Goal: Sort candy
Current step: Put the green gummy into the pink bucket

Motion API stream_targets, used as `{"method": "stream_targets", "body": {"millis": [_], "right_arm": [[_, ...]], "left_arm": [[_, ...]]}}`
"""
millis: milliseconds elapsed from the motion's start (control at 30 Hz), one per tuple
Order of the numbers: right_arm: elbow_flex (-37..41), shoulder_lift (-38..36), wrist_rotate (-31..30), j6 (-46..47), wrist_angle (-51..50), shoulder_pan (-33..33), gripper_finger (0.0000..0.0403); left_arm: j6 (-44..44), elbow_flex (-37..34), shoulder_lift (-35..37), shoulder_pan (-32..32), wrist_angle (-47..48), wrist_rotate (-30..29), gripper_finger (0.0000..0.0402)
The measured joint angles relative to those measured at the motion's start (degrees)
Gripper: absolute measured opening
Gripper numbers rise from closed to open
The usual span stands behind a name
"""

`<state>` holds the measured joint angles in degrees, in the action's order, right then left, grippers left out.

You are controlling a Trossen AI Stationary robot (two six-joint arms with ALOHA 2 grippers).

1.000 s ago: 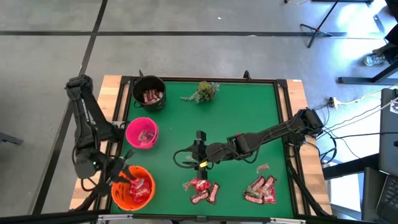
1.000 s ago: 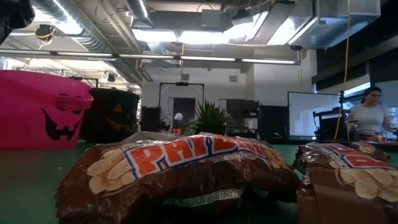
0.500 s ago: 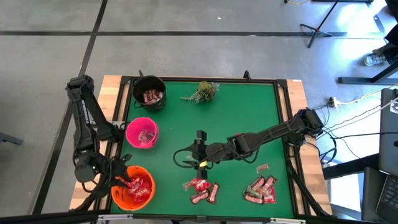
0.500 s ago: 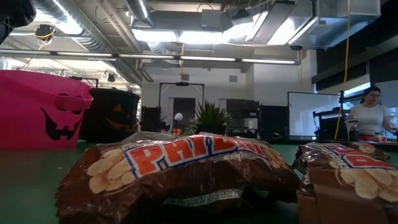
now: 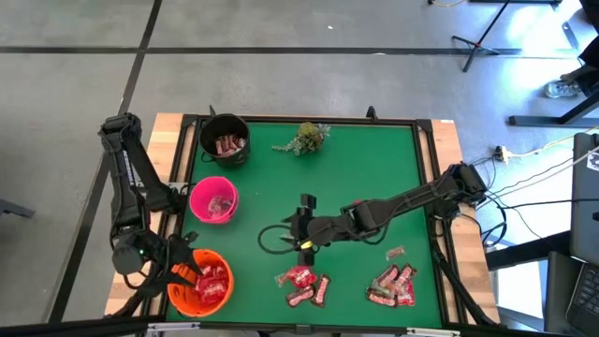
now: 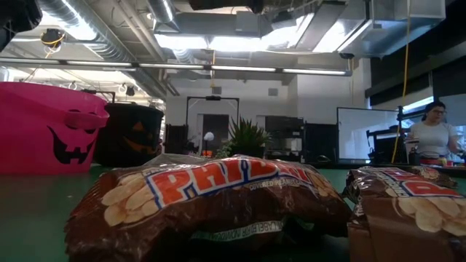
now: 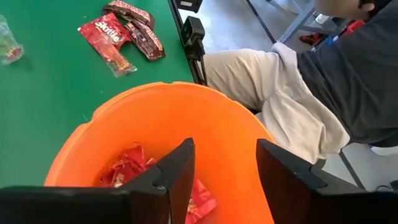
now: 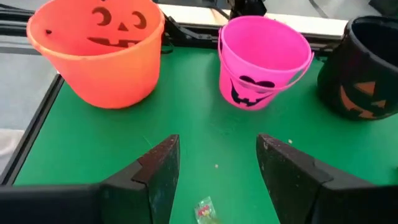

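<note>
My left gripper (image 5: 180, 263) (image 7: 224, 171) hangs open over the orange bucket (image 5: 200, 283), with nothing between its fingers. Red candy packets (image 7: 127, 169) lie on the bucket's floor below it. My right gripper (image 5: 272, 238) (image 8: 217, 168) stands open well above the mat's middle, and a small wrapped sweet (image 8: 204, 210) lies on the mat under it. More candy lies in two heaps (image 5: 304, 285) (image 5: 392, 285) near the front edge, with one piece (image 5: 395, 253) apart. Brown bars fill the black bucket (image 5: 225, 140). The pink bucket (image 5: 213, 199) holds a few pieces.
A green sprig (image 5: 304, 139) lies at the mat's far edge. The three buckets stand in a row along the left side. In the low view, brown packets (image 6: 211, 196) fill the foreground. A person (image 7: 311, 93) sits just beyond the table's near edge.
My left gripper has opened above the orange bucket and drawn back a little toward the table's left edge. My right arm has turned and shifted slightly.
</note>
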<state>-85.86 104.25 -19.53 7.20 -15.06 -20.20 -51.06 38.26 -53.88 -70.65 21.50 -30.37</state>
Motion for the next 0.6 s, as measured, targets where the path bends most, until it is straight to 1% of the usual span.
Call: {"method": "stream_targets", "body": {"millis": [167, 233, 400, 467, 533, 600], "right_arm": [[0.0, 0.47, -0.24, 0.9, -2.95, 0.87, 0.0211], [0.14, 1.0, -0.2, 1.03, -4.06, 1.5, 0.0211], [0.28, 5.53, 4.4, 1.62, -5.43, 4.08, 0.0211], [0.26, 7.48, 6.55, 1.57, -5.07, 4.95, 0.0211], [0.26, 9.43, 8.71, 1.53, -5.45, 5.68, 0.0211], [0.26, 11.26, 10.23, 1.46, -5.84, 6.19, 0.0211]], "left_arm": [[0.5, 0.78, 0.85, 0.16, 0.44, -0.62, 0.0158], [2.84, 2.05, 1.17, 0.62, 1.36, -1.94, 0.0158], [12.33, 5.87, 1.65, 2.29, 4.74, -7.2, 0.0157], [15.97, 6.51, 2.22, 3.48, 6.74, -10.15, 0.0157], [17.56, 6.54, 3.17, 5.4, 9.07, -12.23, 0.0157], [17.77, 6.46, 4.29, 7.93, 11.97, -12.75, 0.0157]]}}
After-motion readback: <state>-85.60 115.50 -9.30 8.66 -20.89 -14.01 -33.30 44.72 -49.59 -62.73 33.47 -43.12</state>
